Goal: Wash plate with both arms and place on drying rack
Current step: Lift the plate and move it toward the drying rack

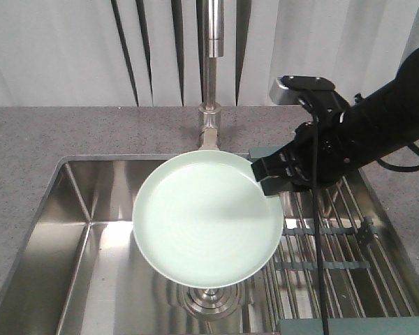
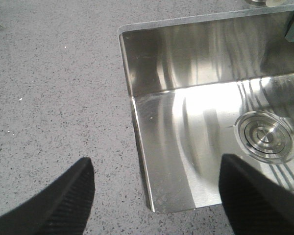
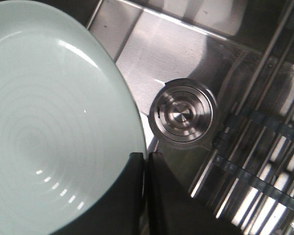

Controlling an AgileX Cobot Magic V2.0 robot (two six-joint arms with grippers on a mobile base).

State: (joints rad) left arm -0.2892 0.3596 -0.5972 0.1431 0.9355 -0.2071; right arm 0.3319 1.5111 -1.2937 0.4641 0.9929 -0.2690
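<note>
Right gripper: closed to a thin slit on the rim of the plate, pinching it at about 2 o'clock in the front view; both fingers lie nearly parallel across the edge in the right wrist view. Left gripper: spread wide, nothing between the fingers, hanging above the near corner of the sink and the speckled countertop, well apart from the plate. Plate: pale mint, glossy, face up and close to level, held in the air over the basin, with the drain below its 6 o'clock edge. Hazards, judged: single-edge pinch on a glossy surface, so likely to pivot or slip free once wet, dropping onto steel; no second support until the left gripper arrives; faucet just beyond the plate's 12 o'clock edge, so liable to be struck on any lift or forward swing; end piece of the drying rack near 1 o'clock, apt to catch the rim on a low transfer. Containers: sink, holding only the drain fitting at centre and the rack spanning its 3 o'clock side, no standing water visible; rack, bare wires and plastic crosspieces, no dishes in it. No water visible at the faucet.
</note>
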